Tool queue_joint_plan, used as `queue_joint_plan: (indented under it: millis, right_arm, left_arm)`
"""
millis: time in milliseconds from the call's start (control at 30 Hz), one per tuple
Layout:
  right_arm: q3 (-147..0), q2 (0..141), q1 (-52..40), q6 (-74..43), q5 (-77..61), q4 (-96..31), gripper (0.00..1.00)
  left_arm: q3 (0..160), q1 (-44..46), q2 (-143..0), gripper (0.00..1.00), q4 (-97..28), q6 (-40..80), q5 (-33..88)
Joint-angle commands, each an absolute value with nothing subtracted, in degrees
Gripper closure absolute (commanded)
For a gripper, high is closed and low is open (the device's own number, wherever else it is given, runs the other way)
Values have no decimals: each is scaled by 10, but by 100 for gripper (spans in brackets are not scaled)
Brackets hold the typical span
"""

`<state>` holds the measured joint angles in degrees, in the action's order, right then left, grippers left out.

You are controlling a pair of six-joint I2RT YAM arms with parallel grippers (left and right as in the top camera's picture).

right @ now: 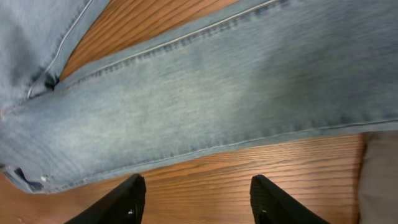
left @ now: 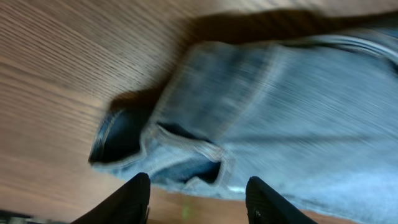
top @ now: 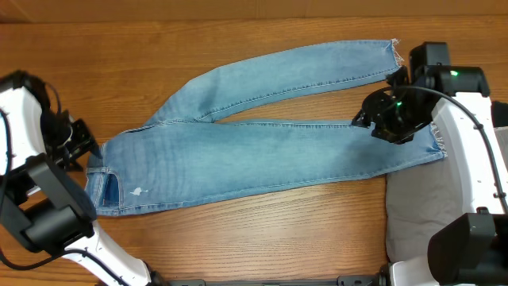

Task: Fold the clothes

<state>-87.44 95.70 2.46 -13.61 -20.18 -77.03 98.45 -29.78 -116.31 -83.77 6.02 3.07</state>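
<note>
Light blue denim jeans (top: pixel 262 155) lie flat on the wooden table, waist at the left and both legs running right with frayed hems. My left gripper (top: pixel 83 151) hovers at the waistband end. In the left wrist view it (left: pixel 199 183) is open, with only wood between its fingers and the blurred waistband (left: pixel 186 149) just ahead. My right gripper (top: pixel 382 119) is above the lower leg near its hem. The right wrist view shows it (right: pixel 198 182) open over bare wood, just off the edge of the leg (right: pixel 205 93).
A grey garment (top: pixel 421 206) lies at the right side of the table under the right arm, and shows at the right wrist view's edge (right: pixel 380 180). Bare wood (top: pixel 262 230) runs along the front of the jeans.
</note>
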Motion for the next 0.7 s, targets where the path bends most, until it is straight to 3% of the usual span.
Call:
queue_joint_plan:
  millis: [0,200,267,400,500,667]
  right_arm:
    - [-893,953,-6,-133,-207,-764,40]
    - [-892,953,-36,-135,-207,-747,39]
    - [-892,953,-40,-135,-207,-742,39]
    - [-892,953,-41,-135,-206,-738,39]
    - [-892,953,-41,-135,-206,-738,39]
    - [-892,953,-42,-134,-207,-738,39]
  left_arm:
    - [936,-321,-1168,46,-811,64,69]
    - [881,-317,-1168,44,-761,65,93]
    - [863,-311,-1168,55,-758,52,133]
    - [846,-301,-1168,87,-769,10,215]
    - [846,-298,-1164,95,-785,-2,254]
    - [846,-296,-1136,96,-801,-15,248]
